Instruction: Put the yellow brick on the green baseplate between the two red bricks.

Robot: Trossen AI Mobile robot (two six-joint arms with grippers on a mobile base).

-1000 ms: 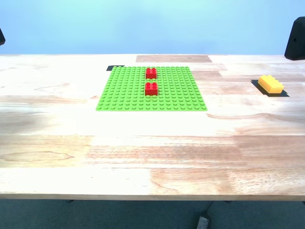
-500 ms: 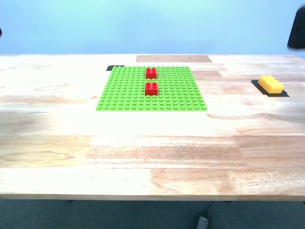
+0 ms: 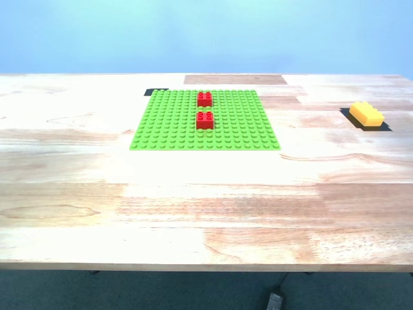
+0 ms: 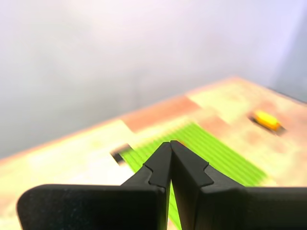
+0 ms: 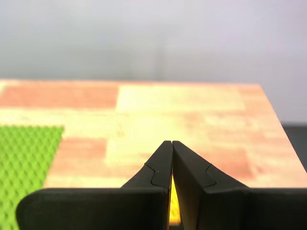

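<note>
Blue wall backs a long pale wooden surface point(image 3: 193, 206) in the exterior view, and neither of my arms shows in it. Toward the far middle lies the green baseplate point(image 3: 168, 126), with the two red bricks point(image 3: 204, 109) seated on it one behind the other, a narrow strip of bare studs between them. Well apart, near the exterior view's right edge, the yellow brick point(image 3: 366, 113) lies on the wood over a dark patch, untouched.

From the first wrist view, blurred, my first claw point(image 4: 171, 143) is pressed together on nothing, high above the surface; the baseplate point(image 4: 225, 155) and the yellow brick point(image 4: 267, 120) lie beyond it.

From the second wrist view, my second claw point(image 5: 171, 143) is likewise pressed together; a sliver of yellow shows below its tips, probably the brick.

I judge the task is at its start, the pick not yet begun. Next I must spread the second claw, descend over the brick and pinch its sides.
</note>
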